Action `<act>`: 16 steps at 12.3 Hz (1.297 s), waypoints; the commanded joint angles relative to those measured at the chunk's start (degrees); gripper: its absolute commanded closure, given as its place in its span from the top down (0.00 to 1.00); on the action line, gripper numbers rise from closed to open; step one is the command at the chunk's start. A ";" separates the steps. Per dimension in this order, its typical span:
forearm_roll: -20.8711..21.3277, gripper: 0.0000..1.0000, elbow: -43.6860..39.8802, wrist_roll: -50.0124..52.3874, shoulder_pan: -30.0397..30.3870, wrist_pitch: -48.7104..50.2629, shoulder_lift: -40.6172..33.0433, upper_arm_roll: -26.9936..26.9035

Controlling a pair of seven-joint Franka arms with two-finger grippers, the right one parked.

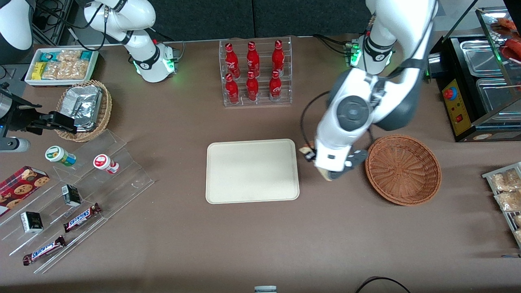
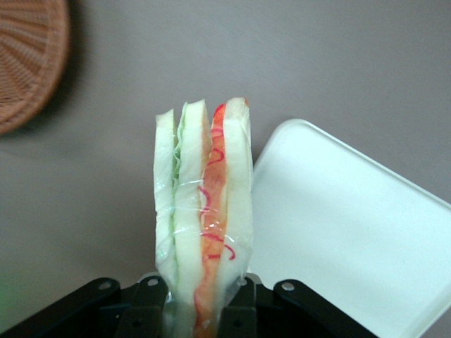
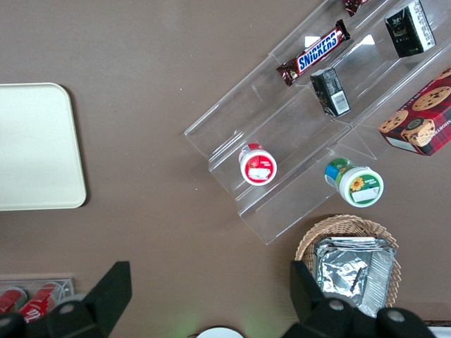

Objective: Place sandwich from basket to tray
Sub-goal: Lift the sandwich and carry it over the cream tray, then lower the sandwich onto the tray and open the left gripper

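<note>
My gripper (image 1: 318, 163) hangs above the bare table between the cream tray (image 1: 252, 171) and the reddish-brown wicker basket (image 1: 403, 169). It is shut on the sandwich (image 2: 204, 211), a wrapped wedge of white bread with green and red filling that stands upright between the fingers (image 2: 151, 310). From the front, only tan bits of the sandwich (image 1: 306, 149) stick out from under the hand. In the left wrist view the gripper (image 2: 201, 313) has a rounded corner of the tray (image 2: 338, 225) to one side of the sandwich and the basket's rim (image 2: 28, 63) to the other. The basket is empty.
A clear rack of red bottles (image 1: 255, 73) stands farther from the front camera than the tray. Toward the parked arm's end are an acrylic snack display (image 1: 81, 191), a tan basket of foil packs (image 1: 85, 110) and a white snack box (image 1: 61, 65). A black appliance (image 1: 480, 89) stands at the working arm's end.
</note>
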State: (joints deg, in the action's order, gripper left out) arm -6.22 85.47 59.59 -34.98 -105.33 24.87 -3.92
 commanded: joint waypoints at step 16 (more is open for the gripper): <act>6.84 0.11 -19.46 -20.48 -7.47 -13.14 26.80 7.97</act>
State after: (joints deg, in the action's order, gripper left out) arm -0.16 68.69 39.83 -41.93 -117.70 49.88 4.37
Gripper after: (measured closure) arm 0.837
